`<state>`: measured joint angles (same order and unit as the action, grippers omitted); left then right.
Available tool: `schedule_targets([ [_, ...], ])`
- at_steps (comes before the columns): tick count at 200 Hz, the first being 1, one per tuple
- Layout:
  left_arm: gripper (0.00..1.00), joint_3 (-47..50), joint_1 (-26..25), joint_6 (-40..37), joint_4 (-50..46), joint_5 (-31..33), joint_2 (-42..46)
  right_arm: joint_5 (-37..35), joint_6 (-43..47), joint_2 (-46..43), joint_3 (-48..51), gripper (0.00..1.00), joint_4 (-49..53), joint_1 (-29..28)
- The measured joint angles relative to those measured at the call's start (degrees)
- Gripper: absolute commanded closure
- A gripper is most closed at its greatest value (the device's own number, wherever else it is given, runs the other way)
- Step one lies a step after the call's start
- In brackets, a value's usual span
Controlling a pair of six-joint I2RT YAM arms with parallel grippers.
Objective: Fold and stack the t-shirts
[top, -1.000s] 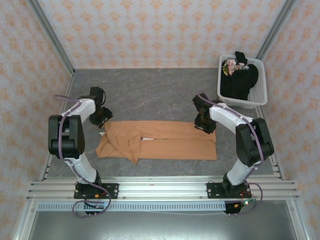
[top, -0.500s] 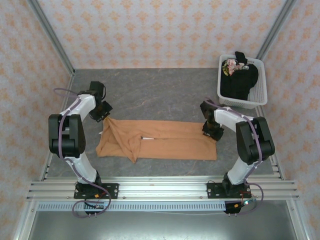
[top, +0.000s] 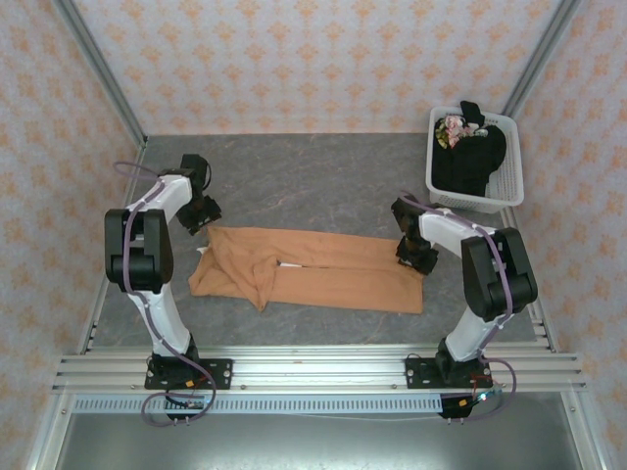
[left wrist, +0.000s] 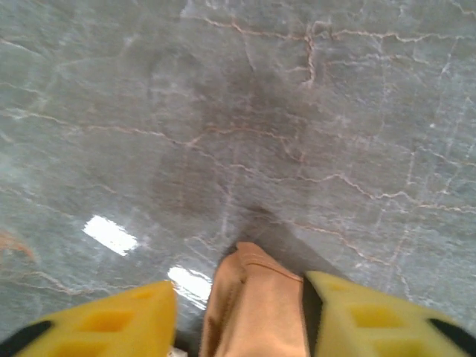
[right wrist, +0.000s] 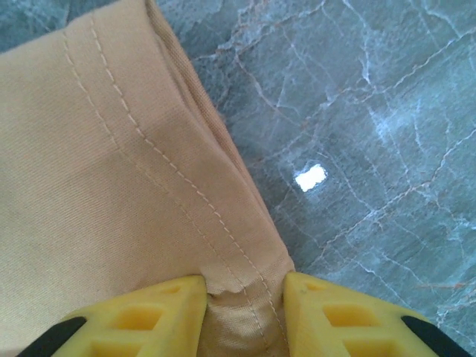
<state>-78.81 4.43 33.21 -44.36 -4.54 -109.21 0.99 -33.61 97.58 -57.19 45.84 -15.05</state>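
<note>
The orange-tan t-shirt (top: 323,274) lies folded into a long band across the grey table. My left gripper (top: 202,217) is at its far-left corner. There a tip of orange fabric (left wrist: 256,297) lies between the open yellow fingers (left wrist: 357,312). My right gripper (top: 417,257) is at the far-right corner, part open around the stitched hem (right wrist: 242,305), which bunches between its pads. The black t-shirt (top: 470,162) with a colourful print is heaped in the basket.
The white slatted basket (top: 509,196) stands at the back right, against the wall. Bare marbled table (top: 304,181) stretches behind the orange shirt. Metal rails (top: 313,367) run along the near edge by the arm bases.
The right gripper came down onto the shirt's far-right corner. The shirt's left end has slid a little toward the back, so the band now lies slightly slanted.
</note>
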Motion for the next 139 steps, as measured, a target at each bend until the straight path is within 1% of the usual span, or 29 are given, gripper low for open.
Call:
schedule_targets([
  [13,0.44,0.5,-0.3,0.4,-0.2,1.6,1.7,0.0,0.7,-0.2,-0.2,0.62,0.0,0.0],
  [26,0.45,2.6,-1.2,1.8,-0.4,2.8,6.3,0.1,1.5,-1.0,-0.5,0.59,0.0,0.0],
  [39,0.49,6.2,-3.3,4.3,-1.3,3.1,13.4,0.3,2.5,-2.6,-1.3,0.58,0.0,0.0],
  [54,0.55,12.3,-7.3,9.4,-2.0,1.9,23.4,0.6,3.6,-5.0,-2.4,0.57,0.0,-0.2],
  [72,0.63,21.9,-14.1,16.5,-2.0,-1.0,34.3,1.4,4.7,-7.9,-3.5,0.57,0.0,-0.9],
  [90,0.62,31.5,-22.7,24.0,-1.3,-3.6,40.8,2.6,5.4,-9.8,-4.3,0.57,-0.1,-2.1],
  [104,0.62,36.3,-29.3,27.3,-0.6,-5.1,42.0,3.5,5.8,-10.4,-4.5,0.57,-0.1,-3.0],
  [115,0.62,38.0,-33.8,28.5,-0.3,-5.3,41.9,4.1,6.1,-10.4,-4.5,0.57,-0.1,-3.7],
  [139,0.54,38.3,-41.6,28.5,1.0,-5.3,41.5,5.2,6.5,-10.4,-4.4,0.57,-0.1,-4.1],
])
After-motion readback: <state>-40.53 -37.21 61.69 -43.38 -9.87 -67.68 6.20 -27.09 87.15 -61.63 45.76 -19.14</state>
